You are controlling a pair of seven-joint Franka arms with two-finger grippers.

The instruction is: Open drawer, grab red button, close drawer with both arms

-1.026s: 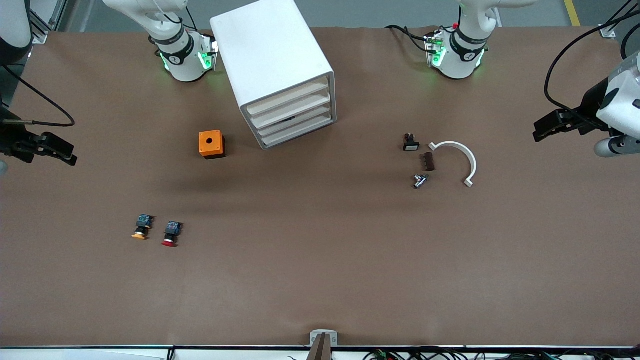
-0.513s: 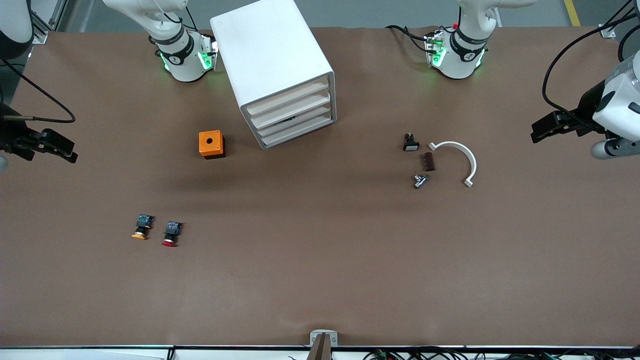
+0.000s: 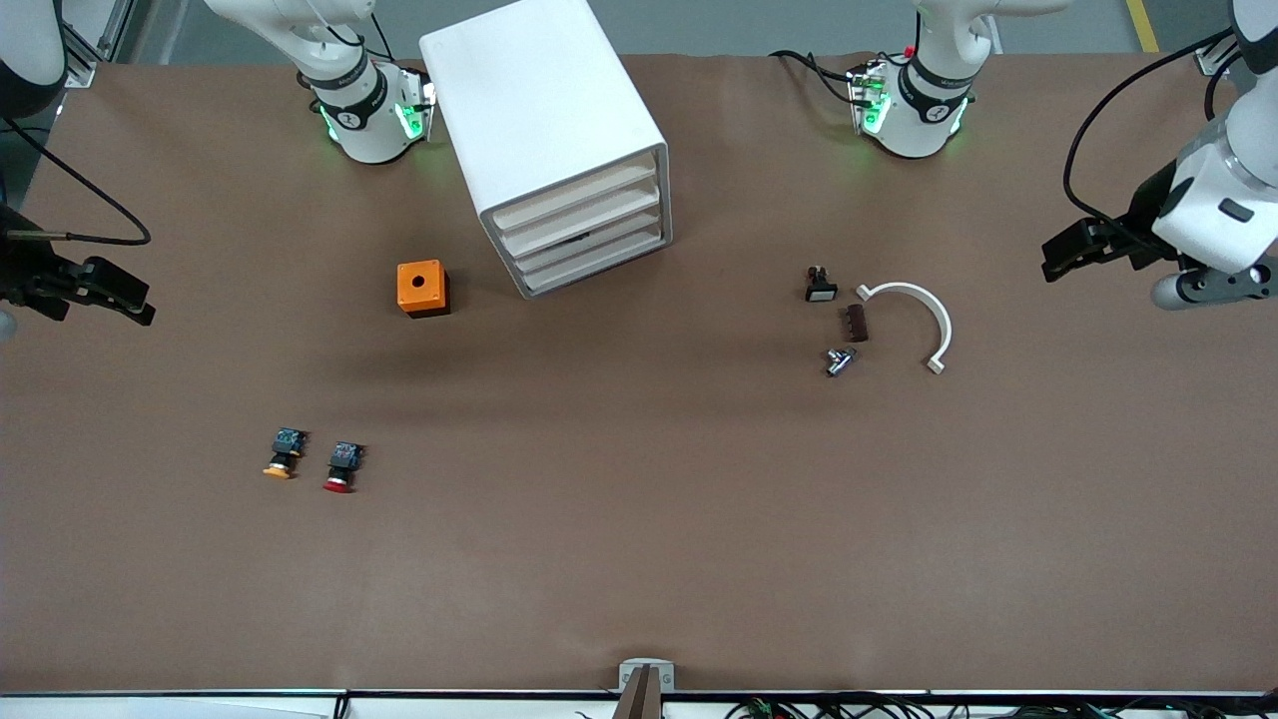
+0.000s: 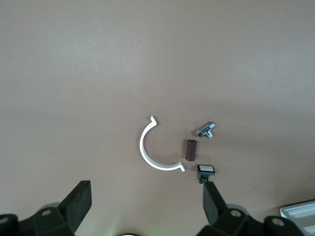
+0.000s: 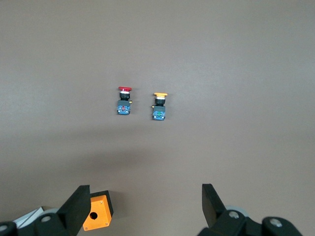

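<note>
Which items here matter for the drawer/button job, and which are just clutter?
Job:
- drawer in the white cabinet, shut
- red-capped button
- left gripper, right gripper, both open, held at their own ends of the table

Clutter:
- orange-capped button
- orange cube
- white curved clip
- brown block
- metal fitting
- small black switch

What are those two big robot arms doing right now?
Nothing is being held yet. The left claw hangs open over the left arm's end of the table, and the right claw hangs open over the other end. All three drawers of the white cabinet are shut. The red button lies on the table beside a yellow-capped one.
</note>
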